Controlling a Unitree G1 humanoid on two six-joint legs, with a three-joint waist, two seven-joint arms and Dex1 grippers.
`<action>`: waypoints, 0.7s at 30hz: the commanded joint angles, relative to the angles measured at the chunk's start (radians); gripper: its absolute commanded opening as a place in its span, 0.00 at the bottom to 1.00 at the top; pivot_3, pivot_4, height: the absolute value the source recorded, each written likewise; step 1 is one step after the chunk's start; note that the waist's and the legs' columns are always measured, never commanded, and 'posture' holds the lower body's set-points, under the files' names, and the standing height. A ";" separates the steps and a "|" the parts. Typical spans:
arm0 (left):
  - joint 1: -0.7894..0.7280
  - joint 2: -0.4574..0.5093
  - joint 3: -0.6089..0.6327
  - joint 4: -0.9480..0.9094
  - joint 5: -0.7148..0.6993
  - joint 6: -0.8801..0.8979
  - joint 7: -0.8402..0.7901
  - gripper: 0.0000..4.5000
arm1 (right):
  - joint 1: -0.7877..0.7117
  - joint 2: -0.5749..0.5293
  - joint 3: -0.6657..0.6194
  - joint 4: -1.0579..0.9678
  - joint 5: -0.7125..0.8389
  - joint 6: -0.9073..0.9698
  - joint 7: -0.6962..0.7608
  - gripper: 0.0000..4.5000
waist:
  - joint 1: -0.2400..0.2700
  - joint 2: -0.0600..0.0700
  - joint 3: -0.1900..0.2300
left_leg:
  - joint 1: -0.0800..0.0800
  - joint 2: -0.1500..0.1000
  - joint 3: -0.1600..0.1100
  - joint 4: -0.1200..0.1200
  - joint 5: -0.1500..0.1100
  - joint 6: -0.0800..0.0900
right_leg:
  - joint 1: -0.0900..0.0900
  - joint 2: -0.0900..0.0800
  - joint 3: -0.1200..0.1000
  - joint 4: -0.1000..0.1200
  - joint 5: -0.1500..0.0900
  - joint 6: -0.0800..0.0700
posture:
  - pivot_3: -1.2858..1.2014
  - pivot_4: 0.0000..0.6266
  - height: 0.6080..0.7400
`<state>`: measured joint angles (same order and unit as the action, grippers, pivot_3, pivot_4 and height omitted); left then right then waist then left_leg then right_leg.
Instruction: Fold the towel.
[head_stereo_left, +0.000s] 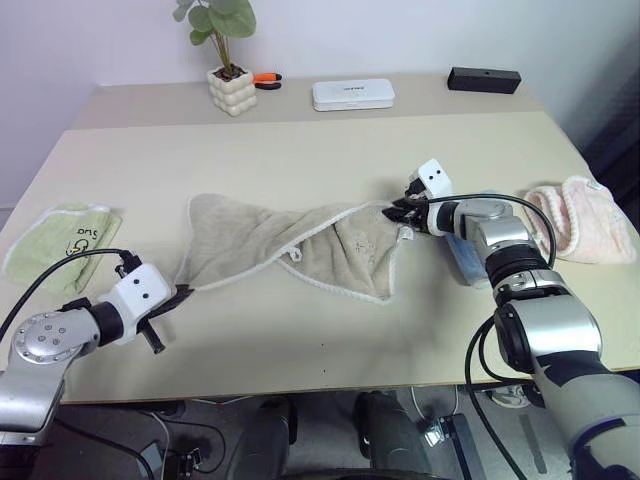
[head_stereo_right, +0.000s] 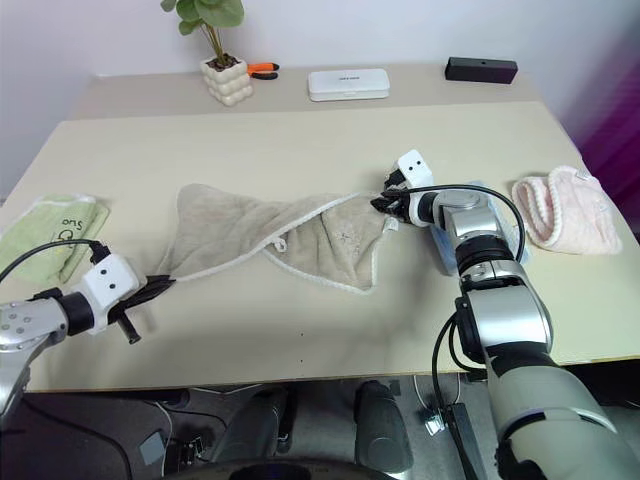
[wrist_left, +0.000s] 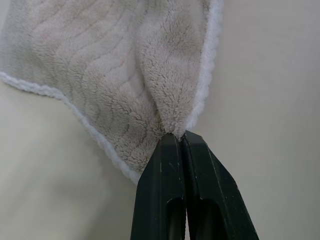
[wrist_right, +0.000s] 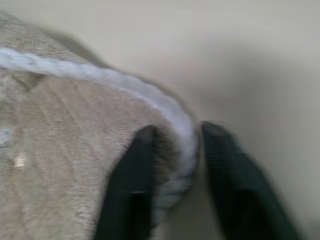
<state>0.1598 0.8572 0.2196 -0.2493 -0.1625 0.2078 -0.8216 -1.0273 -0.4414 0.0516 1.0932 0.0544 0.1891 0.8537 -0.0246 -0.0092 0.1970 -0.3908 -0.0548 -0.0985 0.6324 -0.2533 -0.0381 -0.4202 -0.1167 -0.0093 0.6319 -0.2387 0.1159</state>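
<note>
The beige towel (head_stereo_left: 270, 245) with white edging lies crumpled and stretched across the middle of the table (head_stereo_left: 320, 150). My left gripper (head_stereo_left: 180, 297) is at the front left, shut on the towel's near-left corner. In the left wrist view the black fingertips (wrist_left: 170, 150) pinch that corner tight. My right gripper (head_stereo_left: 393, 208) is at the towel's right corner. In the right wrist view the white edge (wrist_right: 170, 115) runs between its two fingers (wrist_right: 130, 185), which are closing on it.
A light green cloth (head_stereo_left: 60, 240) lies at the far left and a pink cloth (head_stereo_left: 585, 220) at the far right. A light blue cloth (head_stereo_left: 465, 262) lies under my right forearm. A potted plant (head_stereo_left: 232, 90), white box (head_stereo_left: 352, 94) and black box (head_stereo_left: 484, 79) line the back.
</note>
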 joint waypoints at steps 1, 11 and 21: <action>0.004 -0.006 0.032 -0.002 -0.007 -0.018 0.006 0.00 | -0.007 -0.021 -0.021 -0.056 -0.002 -0.021 -0.004 0.01 | 0.000 0.000 0.000 | 0.000 0.000 0.000 0.000 0.000 0.000 | 0.000 0.000 0.000 0.000 0.000 0.000 | 0.52 0.24 1.00; -0.622 -0.069 0.003 0.468 0.097 -0.176 0.250 0.00 | -0.187 -0.095 -0.015 -0.056 -0.115 -0.314 -0.203 0.01 | 0.005 -0.001 0.001 | -0.001 0.000 0.005 0.001 0.003 -0.004 | -0.004 0.000 0.003 0.001 0.006 0.000 | 0.52 0.24 1.00; -1.115 0.041 0.067 0.875 0.045 -0.318 0.298 0.00 | -0.218 -0.159 -0.068 -0.399 0.042 -0.350 0.011 0.01 | -0.047 -0.006 0.000 | -0.003 -0.001 0.015 -0.003 0.000 -0.001 | -0.012 -0.003 0.003 -0.002 0.008 0.003 | 0.52 0.24 1.00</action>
<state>-1.0005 0.8742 0.2490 0.6405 -0.0769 -0.1202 -0.4687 -1.2898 -0.5837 -0.0015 0.7947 0.0407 -0.1948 0.7912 -0.0713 -0.0151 0.1973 -0.3940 -0.0554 -0.0835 0.6296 -0.2541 -0.0379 -0.4325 -0.1200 -0.0063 0.6299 -0.2308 0.1192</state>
